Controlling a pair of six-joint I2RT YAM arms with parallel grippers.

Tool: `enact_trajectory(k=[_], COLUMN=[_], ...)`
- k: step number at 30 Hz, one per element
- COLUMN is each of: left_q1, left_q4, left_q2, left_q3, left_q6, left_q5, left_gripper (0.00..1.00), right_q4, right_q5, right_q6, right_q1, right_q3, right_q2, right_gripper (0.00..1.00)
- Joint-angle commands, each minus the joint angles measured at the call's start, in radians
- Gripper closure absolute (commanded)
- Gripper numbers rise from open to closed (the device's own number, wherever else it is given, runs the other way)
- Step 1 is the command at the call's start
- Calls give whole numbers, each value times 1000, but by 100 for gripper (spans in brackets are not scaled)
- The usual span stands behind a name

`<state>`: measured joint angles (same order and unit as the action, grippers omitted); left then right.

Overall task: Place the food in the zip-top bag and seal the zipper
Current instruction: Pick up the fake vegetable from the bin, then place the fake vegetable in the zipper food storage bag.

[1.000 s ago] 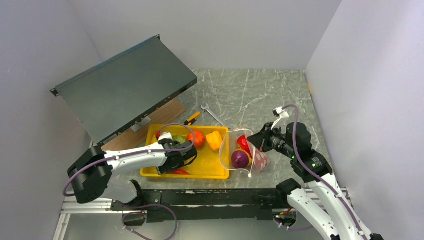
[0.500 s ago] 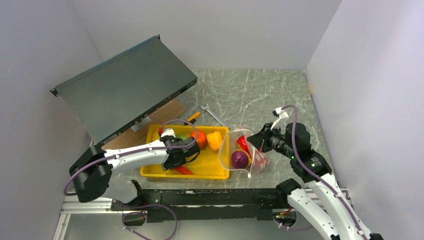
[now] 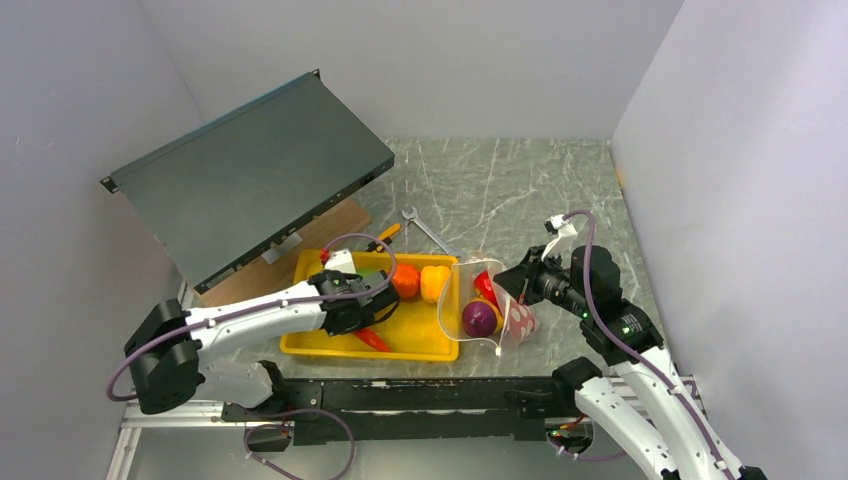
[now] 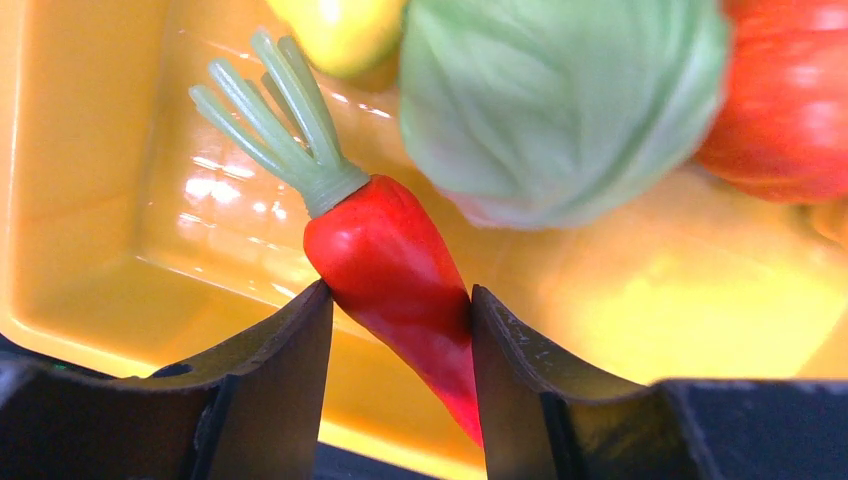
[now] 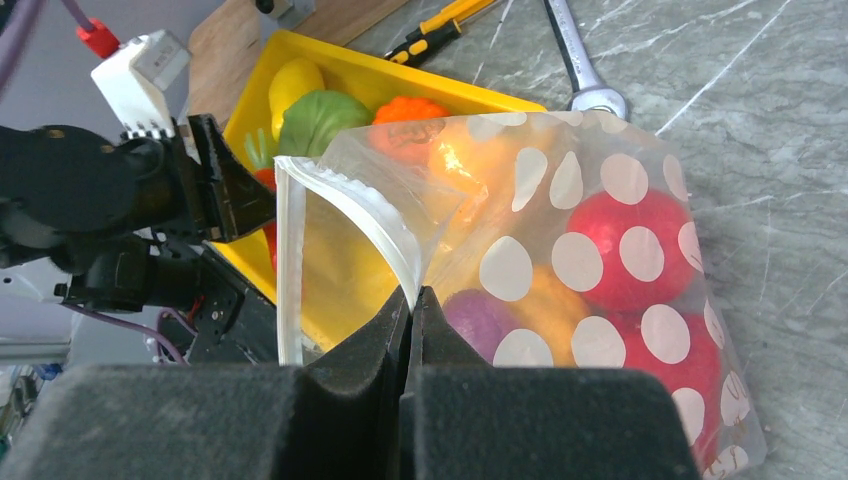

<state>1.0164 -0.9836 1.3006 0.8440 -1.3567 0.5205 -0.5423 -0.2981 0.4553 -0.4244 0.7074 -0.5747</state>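
Top view: left gripper [image 3: 370,320] is reaching into the yellow tray [image 3: 300,345] and sitting right over the carrot [image 3: 372,340] at the tray's near side. The pumpkin [image 3: 405,280] and yellow pepper [image 3: 434,282] are lying just beyond. The zip-top bag [image 3: 455,300] is standing just right of the tray with the purple onion [image 3: 480,318] inside, and the right gripper [image 3: 510,283] is at its right side. Left wrist view: jaws are pinching the carrot, one finger pressing each side of its body. Its green stalk end is pointing away, with the cabbage [image 4: 550,110] lying just past it. Right wrist view: jaws are pressed together, pinching the bag's rim at the zipper [image 5: 290,260]. The mouth is gaping toward the tray, and the red apple [image 5: 640,240] is sitting inside. The wrench [image 5: 580,60] is lying beyond the bag.
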Motion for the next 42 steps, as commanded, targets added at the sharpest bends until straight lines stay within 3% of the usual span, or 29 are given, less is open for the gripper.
enact_trajectory(k=[1,12,20,29,37,42], left_q1=[53,142,151,159,153,104], left_q4=[-25,178,528,834,753,791], left_q2=[-77,-290,-399,-300,-70,-14], left_q3=[100,162,89,75,254,251], left_q6=[104,439,658,639,578,497], left_q5=[-11,-188,-532,-834,-810,-800], left_gripper=[100,100,100,100,100,100], right_q4=[43,47,55,59,71,79], right_q5=[-13,-16,-19,-29,-55,-80], right_q6=[-1,-1,0,-4,-8,-14], right_q1=[-3,-3,-4,-3,-4,-3], right_q3=[4,10,13,17,10,4], right_q2=[9,8,1,2,17,34], right_gripper=[100,100,100,100,100,100])
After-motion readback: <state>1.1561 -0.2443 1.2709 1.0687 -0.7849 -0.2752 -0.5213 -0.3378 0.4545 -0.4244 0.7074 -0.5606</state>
